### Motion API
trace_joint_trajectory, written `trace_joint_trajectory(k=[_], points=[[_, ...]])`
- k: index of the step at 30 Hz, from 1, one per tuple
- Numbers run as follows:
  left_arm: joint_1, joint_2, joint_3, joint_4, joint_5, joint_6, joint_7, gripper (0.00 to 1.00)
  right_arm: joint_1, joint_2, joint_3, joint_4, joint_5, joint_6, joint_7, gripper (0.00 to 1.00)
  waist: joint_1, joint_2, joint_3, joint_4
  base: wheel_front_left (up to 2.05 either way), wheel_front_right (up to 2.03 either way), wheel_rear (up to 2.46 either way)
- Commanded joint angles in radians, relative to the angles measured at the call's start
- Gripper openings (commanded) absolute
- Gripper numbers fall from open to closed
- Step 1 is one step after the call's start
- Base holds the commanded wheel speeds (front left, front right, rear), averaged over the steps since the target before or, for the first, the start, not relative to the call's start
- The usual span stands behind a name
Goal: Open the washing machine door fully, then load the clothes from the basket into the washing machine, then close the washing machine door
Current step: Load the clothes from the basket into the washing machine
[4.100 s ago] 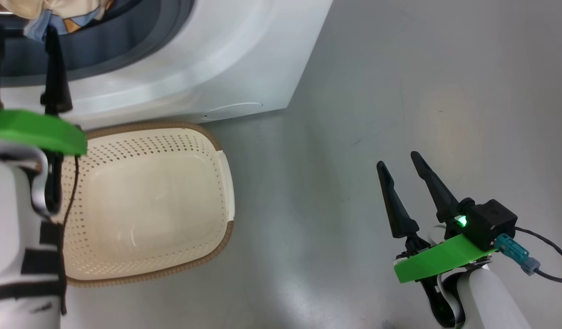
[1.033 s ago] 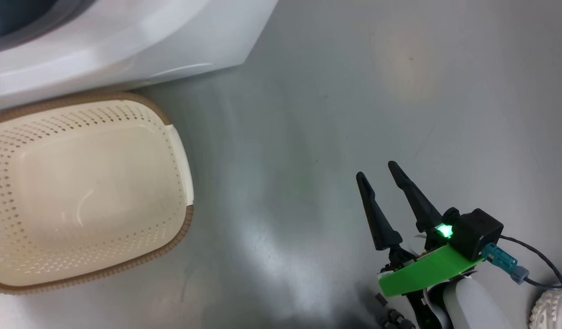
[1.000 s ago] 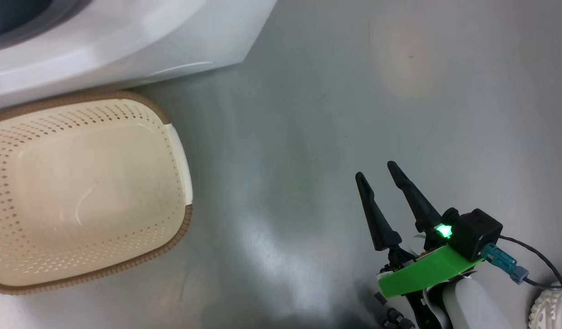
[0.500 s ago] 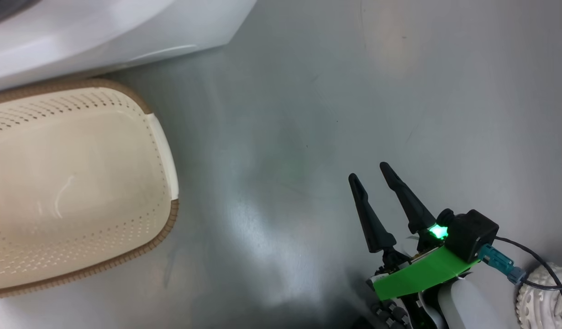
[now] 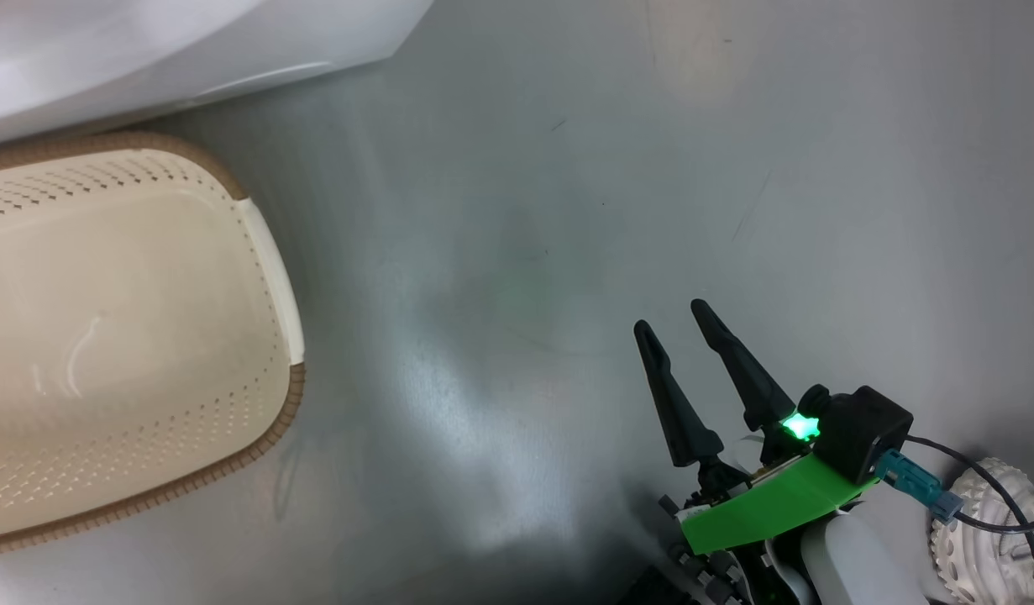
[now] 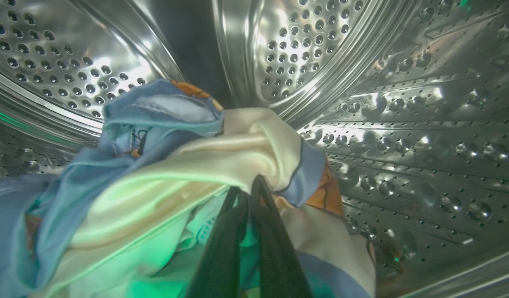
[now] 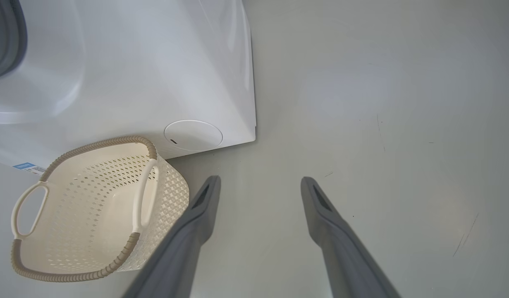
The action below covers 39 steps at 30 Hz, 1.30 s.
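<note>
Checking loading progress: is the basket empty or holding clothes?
Empty: the basket has a bare cream floor, with no fabric inside, in both views.

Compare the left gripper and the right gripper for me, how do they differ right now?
The left gripper is shut, its fingers together; the right gripper is open, fingers spread apart. The left gripper pinches the clothes; the right gripper holds nothing. The left gripper is inside the steel drum; the right gripper hangs over the floor. Both have two long dark fingers.

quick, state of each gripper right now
Left gripper: shut on the clothes, inside the drum.
Right gripper: open, holding nothing.
</note>
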Motion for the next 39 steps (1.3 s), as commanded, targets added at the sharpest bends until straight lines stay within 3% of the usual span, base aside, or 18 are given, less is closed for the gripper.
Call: trace_joint_trajectory(k=[1, 5, 7, 27, 39], points=[[-0.026, 0.046, -0.005, -0.021, -0.008, 0.004, -0.008, 0.00, 0.034, -0.001, 0.016, -0.018, 0.014, 0.006, -0.005, 1.00, 0.0000, 0.0000, 0.000, 0.002, 0.00, 0.00, 0.00], [-0.019, 0.043, -0.006, -0.022, -0.017, 0.004, -0.032, 0.00, 0.028, -0.001, 0.013, -0.015, 0.012, 0.006, -0.005, 1.00, 0.0000, 0.0000, -0.013, 0.010, 0.00, 0.00, 0.00], [-0.008, 0.042, 0.000, -0.019, -0.025, 0.011, -0.045, 1.00, 0.027, -0.001, 0.014, -0.013, 0.008, 0.006, -0.005, 1.00, 0.0000, 0.0000, -0.025, 0.013, 0.00, 0.00, 0.00], [0.178, -0.031, 0.009, -0.044, -0.083, 0.030, -0.084, 1.00, -0.004, -0.001, -0.045, 0.014, -0.050, 0.006, -0.005, 1.00, 0.0000, 0.0000, -0.171, 0.092, 0.00, 0.00, 0.00], [0.365, -0.083, 0.041, -0.202, -0.112, 0.046, -0.084, 1.00, -0.024, -0.001, -0.076, 0.042, -0.076, 0.006, -0.005, 1.00, 0.0000, 0.0000, -0.257, 0.159, 0.00, 0.00, 0.00]])
